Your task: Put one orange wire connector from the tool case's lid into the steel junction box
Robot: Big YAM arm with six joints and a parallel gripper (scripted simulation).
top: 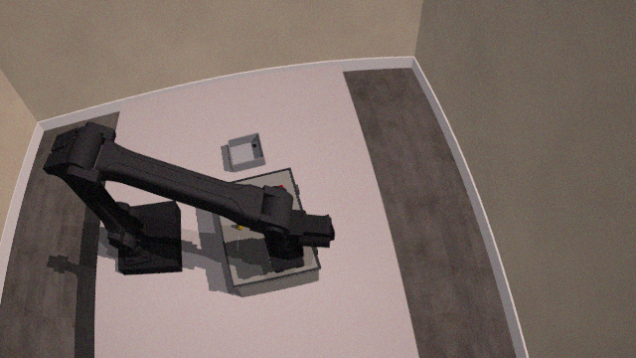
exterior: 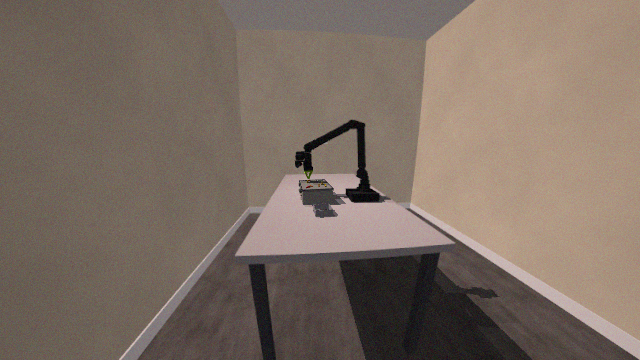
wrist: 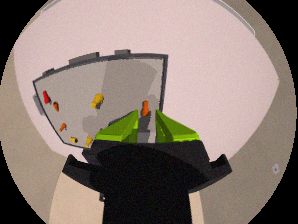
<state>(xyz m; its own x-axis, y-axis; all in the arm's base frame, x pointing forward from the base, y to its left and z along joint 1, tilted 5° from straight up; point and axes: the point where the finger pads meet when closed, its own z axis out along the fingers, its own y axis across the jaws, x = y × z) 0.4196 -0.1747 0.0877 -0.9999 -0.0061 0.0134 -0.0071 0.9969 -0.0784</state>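
Note:
The grey tool case lid (top: pixel 285 180) (exterior: pixel 326 188) (wrist: pixel 127 75) is the top of the case, which stands on the table. Several small connectors lie on it: orange ones (wrist: pixel 63 127) (wrist: pixel 57 104), yellow ones (wrist: pixel 99 100) (top: pixel 239 228) and a red one (wrist: pixel 47 96) (top: pixel 281 187). My gripper (wrist: pixel 146 113) (exterior: pixel 308 175), with green fingers, points down just above the lid and stands a little open. One orange connector (wrist: pixel 145 108) lies on the lid right between the fingertips, with a gap on each side. In the overhead view the arm's wrist hides the fingers. The steel junction box (top: pixel 243 153) (exterior: pixel 324 212) stands open-topped beyond the lid.
The arm's black base (top: pixel 149 244) (exterior: pixel 362 195) sits on the table beside the lid. The table's edge (exterior: pixel 345 254) is far from the lid. Walls enclose the room on three sides.

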